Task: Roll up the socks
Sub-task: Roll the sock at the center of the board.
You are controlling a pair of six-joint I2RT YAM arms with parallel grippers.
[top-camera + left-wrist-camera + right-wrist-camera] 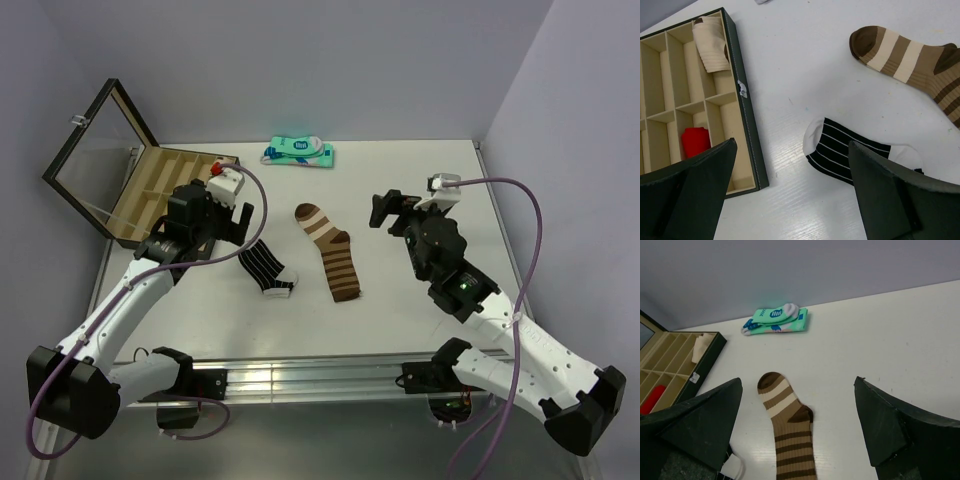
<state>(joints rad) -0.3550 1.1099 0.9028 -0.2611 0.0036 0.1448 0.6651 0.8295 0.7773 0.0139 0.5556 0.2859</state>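
At the 10 o'clock corner of the white table (420, 180) sits a dark compartment box (150, 190) with its glass lid propped open. In the left wrist view one far cell holds a cream rolled sock (712, 45), and a nearer cell holds a red item (695, 142), possibly another roll, though too little of it shows to be sure.

The left gripper (232, 222) hangs beside the box with its jaws spread wide and nothing between them. Just at its 5 o'clock lies the black sock (268, 268), flat on the table, thin white stripes along it and a white toe.

At the black sock's 2 o'clock, near but apart from it, the brown sock (330, 250) lies flat at the table's centre, its wide tan bands at the far end and narrower stripes toward the near end. At 12 o'clock, by the back wall, rests a folded pair of teal socks (299, 152).

The right gripper (392, 210) hovers at the brown sock's 2 o'clock, released and empty, fingers wide, touching neither sock.
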